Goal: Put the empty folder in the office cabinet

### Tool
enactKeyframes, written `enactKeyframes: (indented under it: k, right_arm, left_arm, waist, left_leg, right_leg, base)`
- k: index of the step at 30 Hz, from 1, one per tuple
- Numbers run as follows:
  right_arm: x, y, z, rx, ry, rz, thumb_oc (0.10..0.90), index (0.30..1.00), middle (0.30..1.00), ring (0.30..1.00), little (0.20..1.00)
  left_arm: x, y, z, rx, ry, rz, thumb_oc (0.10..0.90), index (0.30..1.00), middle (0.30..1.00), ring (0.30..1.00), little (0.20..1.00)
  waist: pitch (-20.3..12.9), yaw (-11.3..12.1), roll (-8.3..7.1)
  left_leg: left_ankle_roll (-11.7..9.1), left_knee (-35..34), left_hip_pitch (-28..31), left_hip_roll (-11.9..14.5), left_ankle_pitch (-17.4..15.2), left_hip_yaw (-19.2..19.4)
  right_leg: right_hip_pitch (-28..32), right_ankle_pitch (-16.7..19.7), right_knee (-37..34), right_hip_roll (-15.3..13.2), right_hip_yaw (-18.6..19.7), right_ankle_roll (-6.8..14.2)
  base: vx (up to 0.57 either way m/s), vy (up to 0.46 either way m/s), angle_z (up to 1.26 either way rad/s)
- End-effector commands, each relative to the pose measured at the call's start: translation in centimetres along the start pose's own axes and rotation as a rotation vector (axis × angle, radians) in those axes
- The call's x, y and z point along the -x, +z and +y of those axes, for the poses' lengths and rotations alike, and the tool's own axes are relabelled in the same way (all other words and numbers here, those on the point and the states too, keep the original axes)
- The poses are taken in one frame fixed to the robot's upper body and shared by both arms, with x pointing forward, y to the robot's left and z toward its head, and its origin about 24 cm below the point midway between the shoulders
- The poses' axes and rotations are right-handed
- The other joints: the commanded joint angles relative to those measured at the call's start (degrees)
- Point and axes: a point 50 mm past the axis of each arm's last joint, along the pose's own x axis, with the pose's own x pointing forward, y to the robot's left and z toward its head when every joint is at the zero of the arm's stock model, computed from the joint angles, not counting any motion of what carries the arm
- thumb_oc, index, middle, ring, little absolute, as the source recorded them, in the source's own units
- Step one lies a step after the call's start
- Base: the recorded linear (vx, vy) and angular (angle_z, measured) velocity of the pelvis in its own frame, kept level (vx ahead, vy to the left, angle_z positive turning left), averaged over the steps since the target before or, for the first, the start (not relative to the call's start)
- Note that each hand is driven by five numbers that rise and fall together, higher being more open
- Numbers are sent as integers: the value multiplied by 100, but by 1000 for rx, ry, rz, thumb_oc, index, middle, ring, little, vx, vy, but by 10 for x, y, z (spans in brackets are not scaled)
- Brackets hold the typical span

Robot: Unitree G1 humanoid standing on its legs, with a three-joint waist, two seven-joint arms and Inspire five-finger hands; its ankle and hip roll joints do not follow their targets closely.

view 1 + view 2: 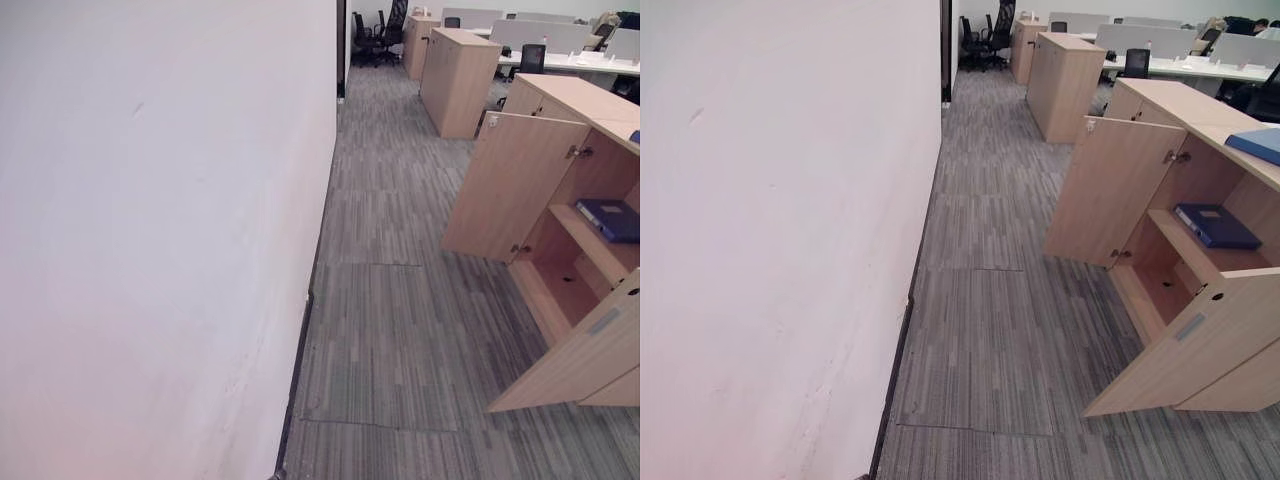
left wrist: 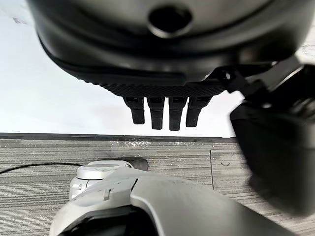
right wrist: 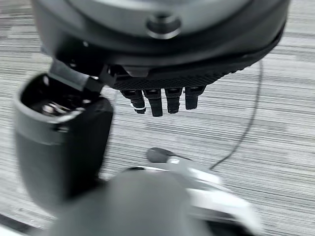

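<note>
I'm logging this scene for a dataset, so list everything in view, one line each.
Open cabinet: one, light wood, both doors swung open, on the right.
Folder on shelf: one, dark blue, lying flat inside the open cabinet.
Folder on top: one, lighter blue, on the cabinet's top at the right edge.
Closed cabinets: at least two, light wood, further down the aisle.
Office chairs: black, at the far end.
Wall: white, on the left.
Carpet: grey, striped.
Left hand: dark, fingers straight, holding nothing.
Right hand: dark, fingers straight, holding nothing.

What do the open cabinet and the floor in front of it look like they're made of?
Cabinet: pale wood-grain board, likely matte laminate, judging by its even grain and flat panels. Floor: grey striped carpet, apparently tiles, given the square seams.
</note>
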Motion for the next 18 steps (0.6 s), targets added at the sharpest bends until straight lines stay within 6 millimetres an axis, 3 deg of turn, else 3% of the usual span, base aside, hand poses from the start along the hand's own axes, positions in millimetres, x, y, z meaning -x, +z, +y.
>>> enactKeyframes:
  k: [1, 12, 18]
  right_arm:
    - [-1, 14, -9, -12, -52, -8, 800, 900, 900, 900, 900]
    - [-1, 10, -15, 2, -57, 7, 800, 900, 900, 900, 900]
    - [-1, 10, -17, 58, -49, 9, 800, 900, 900, 900, 900]
  left_arm:
    - [-2, 28, -4, 79, 93, -116, 800, 900, 900, 900, 900]
    - [-1, 19, -9, 149, 21, -74, 800, 900, 900, 900, 900]
    - [-2, 11, -9, 70, 6, -27, 800, 900, 900, 900, 900]
  waist:
    - [239, 83, -136]
    - [220, 55, -92]
    - [197, 20, -75]
  left_leg:
    - [111, -333, -258, -761, 305, -209]
    - [111, -333, -216, -743, 274, -224]
    - [107, -333, -175, -732, 241, -196]
  right_leg:
    - [526, -654, 49, 91, -345, 265]
    - [563, -694, 49, 99, -362, 257]
    - [597, -706, 49, 108, -344, 249]
  base:
    - [0, 0, 0]
    - [4, 5, 7]
    - [0, 0, 0]
